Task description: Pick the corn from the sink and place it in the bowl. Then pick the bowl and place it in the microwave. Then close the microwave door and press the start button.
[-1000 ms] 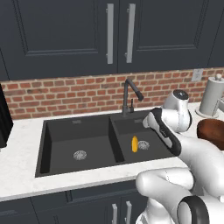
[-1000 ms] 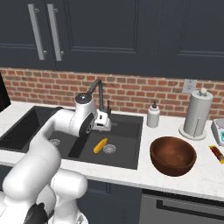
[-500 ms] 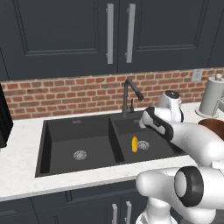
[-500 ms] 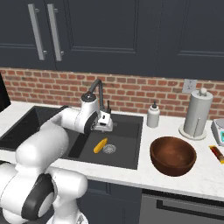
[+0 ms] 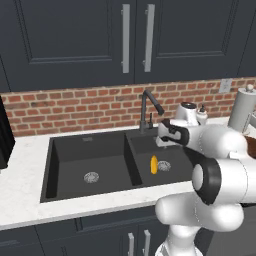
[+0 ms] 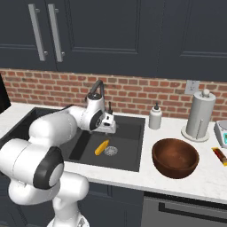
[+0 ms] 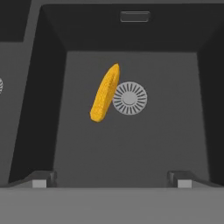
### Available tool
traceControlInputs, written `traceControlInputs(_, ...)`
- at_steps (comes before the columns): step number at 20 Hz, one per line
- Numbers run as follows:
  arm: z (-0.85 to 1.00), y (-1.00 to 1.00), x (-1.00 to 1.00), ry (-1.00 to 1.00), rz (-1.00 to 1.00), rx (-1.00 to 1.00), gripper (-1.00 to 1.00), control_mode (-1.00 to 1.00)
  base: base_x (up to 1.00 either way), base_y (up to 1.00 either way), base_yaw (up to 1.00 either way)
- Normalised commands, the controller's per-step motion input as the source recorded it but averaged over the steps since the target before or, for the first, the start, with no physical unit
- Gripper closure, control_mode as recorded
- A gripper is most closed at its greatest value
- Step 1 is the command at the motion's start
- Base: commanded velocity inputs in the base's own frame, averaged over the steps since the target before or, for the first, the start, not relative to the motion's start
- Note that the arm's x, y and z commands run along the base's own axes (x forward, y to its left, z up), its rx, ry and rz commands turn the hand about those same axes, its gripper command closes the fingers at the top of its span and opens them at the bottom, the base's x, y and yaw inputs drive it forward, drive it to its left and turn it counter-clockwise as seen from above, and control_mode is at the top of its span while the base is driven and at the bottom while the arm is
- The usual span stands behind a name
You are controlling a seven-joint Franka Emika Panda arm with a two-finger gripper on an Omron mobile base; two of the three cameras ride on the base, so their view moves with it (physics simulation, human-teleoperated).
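The yellow-orange corn (image 7: 105, 93) lies on the floor of the right basin of the black sink (image 5: 90, 141), its side against the round silver drain (image 7: 129, 98). It also shows as the corn (image 5: 154, 164) and the corn (image 6: 102, 147) in the two base views. My gripper (image 7: 111, 181) hangs open above that basin, looking down, with the corn well ahead of its fingertips (image 7: 43, 179) and apart from them. In the base views the gripper (image 5: 162, 143) sits just below the tap. The reddish-brown bowl (image 6: 175, 158) stands empty on the counter right of the sink. The microwave and its door are out of view.
The dark gooseneck tap (image 5: 150, 104) rises behind the divider, close to my hand. A soap bottle (image 6: 154, 117) and a paper towel holder (image 6: 198, 116) stand at the back right. A small orange-brown stick (image 6: 219, 155) lies right of the bowl. Dark cabinets hang overhead.
My hand has shifted toward the back wall over the right basin, ending under the tap. The corn and the bowl have not moved.
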Motion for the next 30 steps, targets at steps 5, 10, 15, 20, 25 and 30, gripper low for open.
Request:
traceControlInputs(5,-0.26,0.00,0.08,0.00,0.00,0.00,-1.00,-1.00,0.00,0.00,0.00)
traceControlInputs(10,-0.24,-0.08,0.07,0.01,0.00,0.00,-1.00,-1.00,0.00,0.00,0.00)
traceControlInputs(15,-0.23,-0.07,0.05,0.00,0.00,0.00,-1.00,-1.00,0.00,0.00,0.00)
traceControlInputs(20,-0.26,-0.02,0.10,0.01,0.00,0.00,-1.00,-1.00,0.00,0.00,0.00)
traceControlInputs(25,-0.12,0.00,0.05,-0.01,0.03,0.03,-1.00,-1.00,0.00,0.00,0.00)
traceControlInputs(30,-0.16,0.00,0.01,0.00,0.04,0.11,-1.00,-1.00,0.00,0.00,0.00)
